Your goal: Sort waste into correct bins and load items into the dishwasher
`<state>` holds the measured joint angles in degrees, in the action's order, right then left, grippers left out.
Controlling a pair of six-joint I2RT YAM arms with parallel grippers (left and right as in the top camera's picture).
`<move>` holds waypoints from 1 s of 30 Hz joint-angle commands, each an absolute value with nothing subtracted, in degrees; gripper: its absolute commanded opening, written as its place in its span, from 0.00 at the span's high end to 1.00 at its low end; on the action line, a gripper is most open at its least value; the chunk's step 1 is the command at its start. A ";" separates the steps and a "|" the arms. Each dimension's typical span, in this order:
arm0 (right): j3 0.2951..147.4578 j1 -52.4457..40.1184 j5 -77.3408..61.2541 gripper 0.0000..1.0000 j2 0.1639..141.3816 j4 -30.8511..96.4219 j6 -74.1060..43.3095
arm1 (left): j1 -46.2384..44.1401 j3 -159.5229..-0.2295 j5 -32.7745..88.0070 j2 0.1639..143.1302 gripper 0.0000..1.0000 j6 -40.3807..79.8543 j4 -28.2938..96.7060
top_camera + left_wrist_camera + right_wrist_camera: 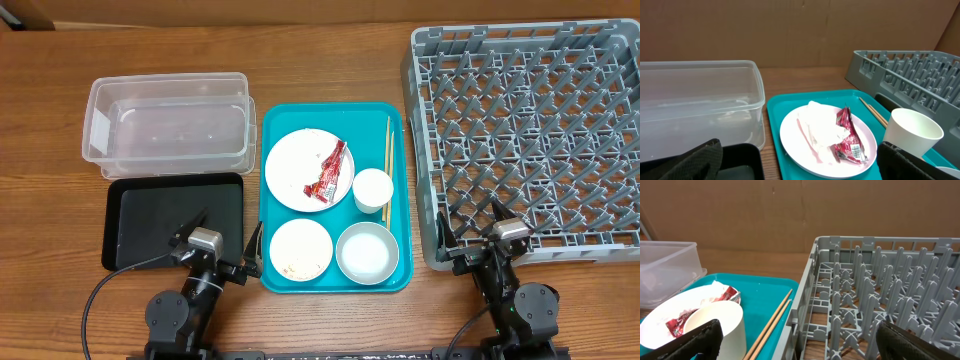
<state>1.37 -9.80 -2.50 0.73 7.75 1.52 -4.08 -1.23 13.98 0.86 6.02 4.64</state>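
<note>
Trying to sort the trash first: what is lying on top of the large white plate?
A red-and-white snack wrapper and a crumpled white napkin lie on the large white plate, the wrapper partly over the napkin. Whatever is beneath them is covered.

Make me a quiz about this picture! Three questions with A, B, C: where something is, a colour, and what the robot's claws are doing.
1. Where is the red wrapper?
A. on the big plate
B. in the clear tub
C. in the grey rack

2. What colour is the tray under that plate?
A. black
B. teal
C. yellow

3. How are the left gripper and right gripper?
A. both open
B. both shut
C. both holding something

Answers:
1 A, it lies on the plate with the napkin.
2 B, teal shows all around it.
3 A, each pair of fingers stands wide apart.
</note>
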 commanded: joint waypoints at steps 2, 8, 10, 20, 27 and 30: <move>1.87 -9.67 -1.76 0.00 0.23 7.62 1.74 | -3.92 -0.93 14.46 0.25 0.00 6.81 4.43; 1.89 -9.67 -4.25 0.00 0.23 7.42 1.48 | -3.92 -0.93 14.46 0.25 0.00 6.81 4.45; 1.87 -9.67 -6.92 0.00 0.23 7.35 1.48 | -3.92 -0.93 14.46 0.27 0.00 6.81 4.43; 5.91 -9.67 -15.57 0.00 0.25 8.38 -1.45 | -3.92 -0.93 19.57 0.25 0.00 11.00 -0.16; 21.63 -9.67 -14.81 0.00 5.67 24.73 -1.21 | -3.92 -7.20 27.59 0.69 0.00 18.48 -6.09; 30.44 -9.67 -14.44 0.00 13.32 32.82 -1.04 | -3.92 -15.35 27.73 3.86 0.00 18.41 3.07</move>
